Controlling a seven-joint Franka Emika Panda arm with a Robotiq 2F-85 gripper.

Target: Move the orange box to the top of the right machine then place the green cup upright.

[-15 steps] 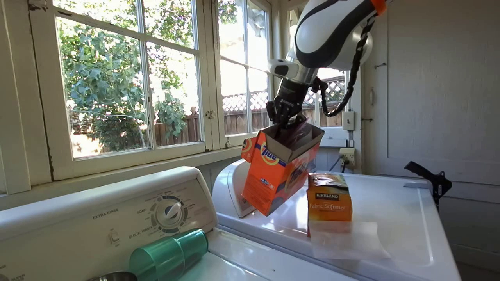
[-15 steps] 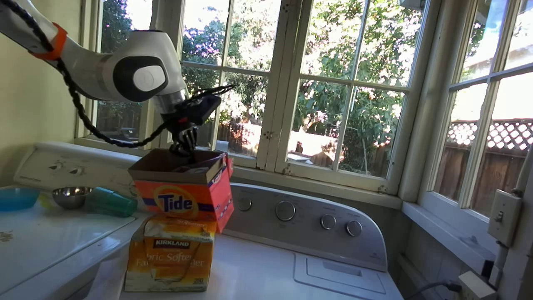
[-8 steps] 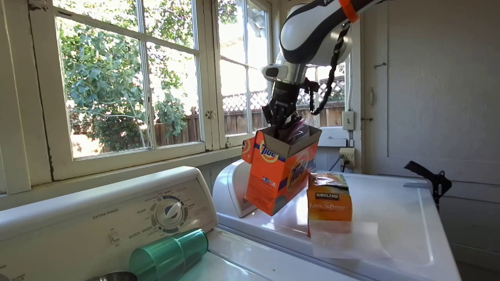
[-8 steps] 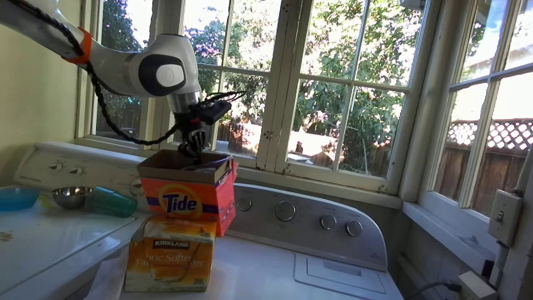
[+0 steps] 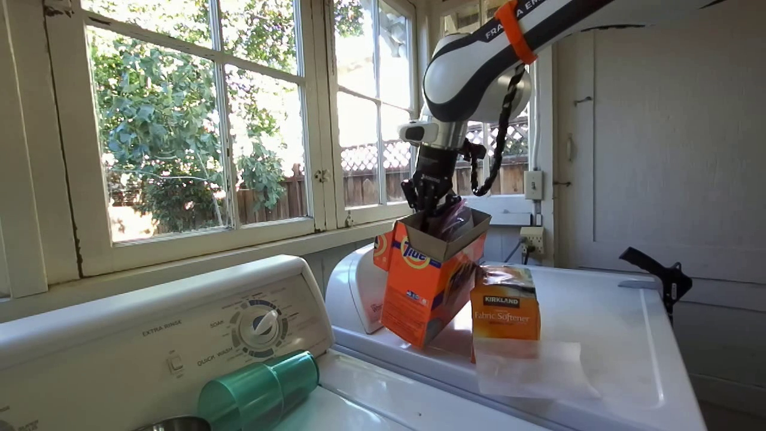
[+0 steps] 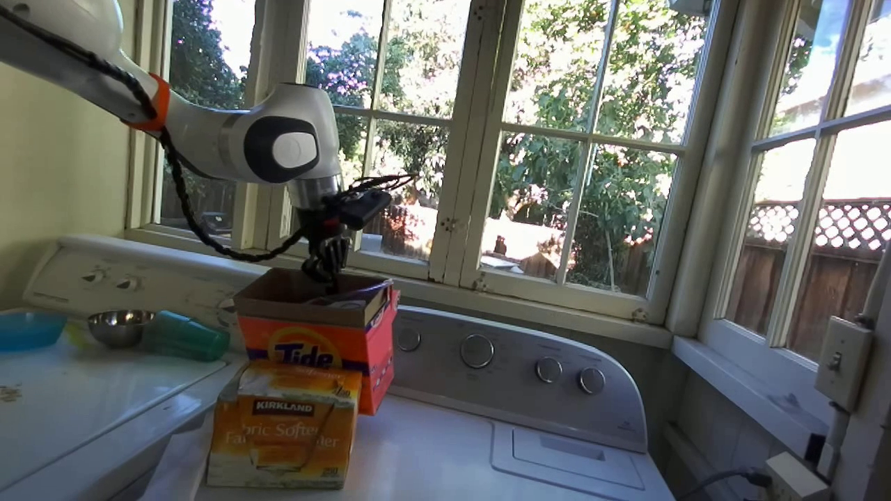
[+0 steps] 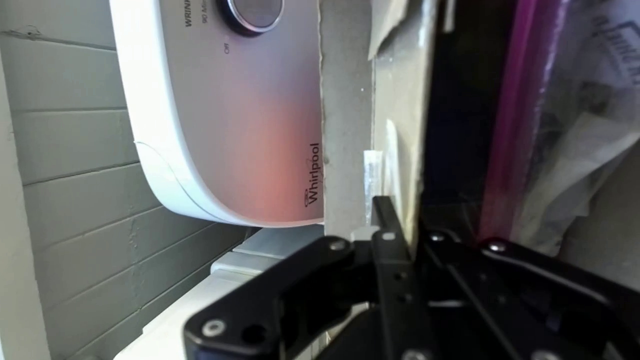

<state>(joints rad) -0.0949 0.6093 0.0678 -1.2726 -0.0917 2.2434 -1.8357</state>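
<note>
The orange box (image 5: pixel 419 293) hangs tilted from my gripper (image 7: pixel 411 232), which is shut on one of its upright cardboard walls. One finger stands outside that wall; the other is mostly hidden inside, beside a pinkish plastic bag (image 7: pixel 510 150). Below lies the white top of the right machine (image 6: pixel 452 445); whether the box's lowest corner touches it I cannot tell. The box (image 6: pixel 369 348) stands partly behind a smaller softener box (image 6: pixel 285 438), close against it. On its side on the neighbouring machine rests the green cup (image 5: pixel 257 389), seen in both exterior views.
A translucent sheet (image 5: pixel 532 371) lies in front of the softener box. Near the green cup are a metal bowl (image 6: pixel 120 328) and a blue dish (image 6: pixel 31 331). The right machine's knobbed back panel (image 6: pixel 515 376) rises behind the orange box, close to the window wall.
The arm has carried the orange box slightly across and then lowered it toward the right machine's top. The softener box has shifted very slightly. The green cup has stayed put.
</note>
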